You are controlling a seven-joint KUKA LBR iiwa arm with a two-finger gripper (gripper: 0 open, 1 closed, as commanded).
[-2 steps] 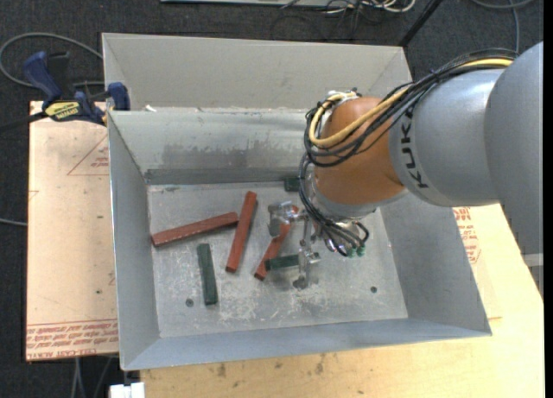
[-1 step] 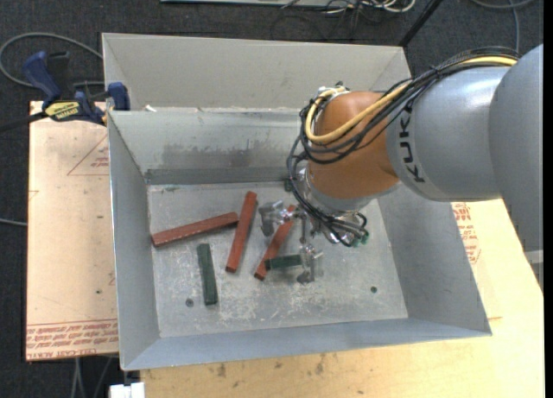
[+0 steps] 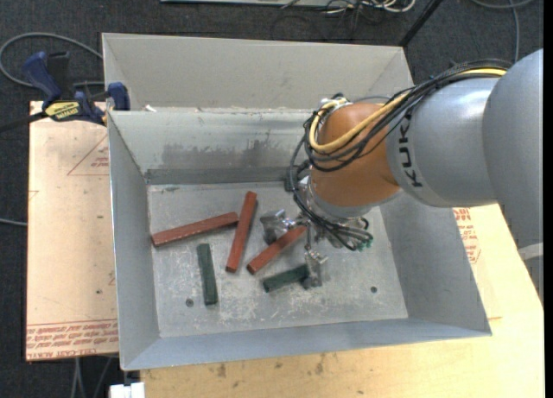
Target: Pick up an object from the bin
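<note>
Pincer [image 3: 295,243] sits low at the centre of the frame, just right of the bin's [image 3: 130,215] middle, its fingers [image 3: 276,225] spread to either side of a reddish-brown bar [image 3: 270,255], a short flat stick lying slantwise on the floor. A stubby dark green block [image 3: 285,281] lies just below it. Two more reddish-brown bars [image 3: 242,232] [image 3: 194,230] and a dark green strip [image 3: 206,274] lie to the left.
</note>
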